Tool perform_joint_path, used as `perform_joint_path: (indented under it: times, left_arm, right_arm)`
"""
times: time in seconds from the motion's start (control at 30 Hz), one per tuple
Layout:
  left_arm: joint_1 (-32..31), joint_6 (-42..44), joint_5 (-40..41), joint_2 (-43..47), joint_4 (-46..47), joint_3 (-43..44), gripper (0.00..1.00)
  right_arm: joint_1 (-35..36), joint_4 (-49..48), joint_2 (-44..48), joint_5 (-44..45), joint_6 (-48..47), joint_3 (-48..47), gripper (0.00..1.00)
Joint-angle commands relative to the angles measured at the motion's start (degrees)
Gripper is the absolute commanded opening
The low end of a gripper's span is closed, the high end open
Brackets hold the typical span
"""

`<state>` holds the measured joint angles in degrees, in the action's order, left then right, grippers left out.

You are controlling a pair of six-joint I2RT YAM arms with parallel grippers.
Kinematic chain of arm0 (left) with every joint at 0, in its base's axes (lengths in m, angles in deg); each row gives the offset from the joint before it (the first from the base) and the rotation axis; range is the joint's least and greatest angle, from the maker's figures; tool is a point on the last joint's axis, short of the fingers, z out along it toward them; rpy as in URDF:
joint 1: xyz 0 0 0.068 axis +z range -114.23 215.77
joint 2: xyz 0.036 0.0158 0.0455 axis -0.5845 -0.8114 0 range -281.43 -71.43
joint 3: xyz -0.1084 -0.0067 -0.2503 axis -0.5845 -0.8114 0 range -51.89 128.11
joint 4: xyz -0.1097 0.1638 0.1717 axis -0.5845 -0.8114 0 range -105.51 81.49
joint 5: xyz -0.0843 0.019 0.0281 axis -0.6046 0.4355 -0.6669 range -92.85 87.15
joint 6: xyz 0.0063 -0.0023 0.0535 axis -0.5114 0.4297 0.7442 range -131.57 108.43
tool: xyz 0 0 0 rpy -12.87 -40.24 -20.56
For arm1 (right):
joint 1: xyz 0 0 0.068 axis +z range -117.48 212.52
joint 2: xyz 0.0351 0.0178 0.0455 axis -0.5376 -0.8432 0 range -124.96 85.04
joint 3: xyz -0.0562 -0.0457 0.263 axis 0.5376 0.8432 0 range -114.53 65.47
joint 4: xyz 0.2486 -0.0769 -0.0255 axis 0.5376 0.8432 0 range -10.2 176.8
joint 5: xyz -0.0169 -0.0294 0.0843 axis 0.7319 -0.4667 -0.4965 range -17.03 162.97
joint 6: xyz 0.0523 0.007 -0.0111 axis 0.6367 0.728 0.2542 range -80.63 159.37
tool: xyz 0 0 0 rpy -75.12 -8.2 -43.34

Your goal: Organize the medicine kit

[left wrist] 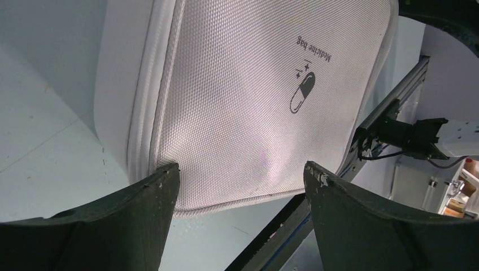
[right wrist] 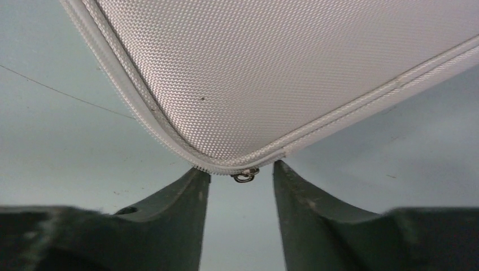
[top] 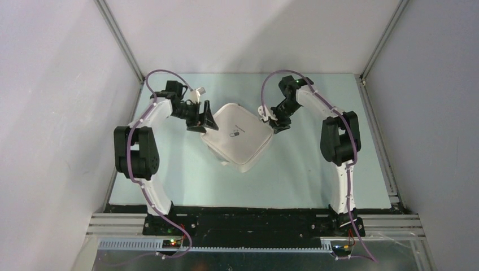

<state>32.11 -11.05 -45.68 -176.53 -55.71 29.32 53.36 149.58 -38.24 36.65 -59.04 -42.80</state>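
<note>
Lying closed on the middle of the tabletop (top: 169, 175), the medicine kit (top: 237, 138) sits turned corner-on like a diamond, its pill logo (left wrist: 303, 93) facing up. The left pincer (top: 204, 119) is spread wide at the kit's left corner, both fingers over the lid. The right pincer (right wrist: 242, 169) is narrowly parted at the right corner, with the zip pull (right wrist: 245, 176) between its fingertips, unclamped.

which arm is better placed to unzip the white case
Right. The right tool flanks the small metal zipper ring on the white woven zip case; the left tool is spread over the lid beside a plain corner.
</note>
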Motion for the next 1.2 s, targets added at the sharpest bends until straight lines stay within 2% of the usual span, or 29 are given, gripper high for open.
perform_joint_path:
  times: [0.0, 0.1, 0.23, 0.43, 0.5, 0.57, 0.6, 0.73, 0.8, 0.9, 0.97, 1.07, 1.13, 1.17]
  left_arm:
    - [-1.19, 2.9, 2.69, -4.62, 1.72, 1.71, 0.88]
    - [-0.6, 2.91, 3.22, -5.17, 1.61, 2.8, 0.87]
    - [-0.41, 3.4, 4.0, -5.6, 1.59, 3.28, 0.87]
    - [-0.38, 5.06, 4.55, -4.61, 1.33, 1.79, 0.87]
    - [-0.39, 5.29, 4.89, -4.65, 1.11, 1.92, 0.87]
    - [-0.44, 5.33, 5.07, -4.66, 0.92, 2.41, 0.87]
    - [-0.41, 5.36, 5.18, -4.71, 0.94, 2.61, 0.87]
    - [-0.43, 5.6, 5.49, -4.8, 0.81, 3.51, 0.87]
    - [-0.4, 5.71, 5.62, -4.54, 0.81, 3.79, 0.87]
    - [-0.56, 6.39, 6.2, -3.47, 0.81, 4.22, 0.87]
    - [-0.62, 8.19, 7.05, -1.64, 0.82, 4.98, 0.87]
    - [-1.48, 16.93, 7.84, 4.49, 1.07, 5.38, 0.87]
    - [-2.61, 25.54, 8.25, 9.43, 1.49, 3.53, 0.89]
    - [-3.49, 32.45, 8.15, 11.04, 1.78, 2.51, 0.9]
  right_arm:
    - [0.82, -2.92, 1.21, -0.39, -1.74, 2.11, 0.44]
    - [0.87, -4.23, 2.55, -0.21, -2.05, 4.81, 0.39]
    - [1.1, -9.94, 3.6, -1.25, -0.87, 8.44, 0.44]
    - [1.57, -6.96, 0.95, -3.35, -3.92, 3.48, 0.43]
    - [1.93, -5.19, 0.97, -3.32, -5.82, 2.95, 0.38]
    - [2.24, -3.31, 1.37, -2.99, -7.64, 3.23, 0.29]
    - [2.44, -1.92, 1.6, -2.65, -8.05, 3.37, 0.2]
    - [2.54, 0.51, 2.76, -1.31, -7.34, 4.32, 0.04]
    - [2.36, 0.74, 3.76, -0.14, -5.9, 5.31, 0.0]
    - [1.89, 0.78, 4.99, 1.76, -2.62, 6.59, 0.0]
    - [1.55, 0.92, 5.62, 2.95, 0.62, 6.58, 0.0]
    - [0.84, 3.44, 5.72, 3.55, 6.71, 5.07, 0.0]
    - [0.27, 5.03, 5.54, 2.85, 10.72, 4.39, 0.0]
    - [-0.12, 5.35, 5.56, 2.44, 12.12, 4.58, 0.0]
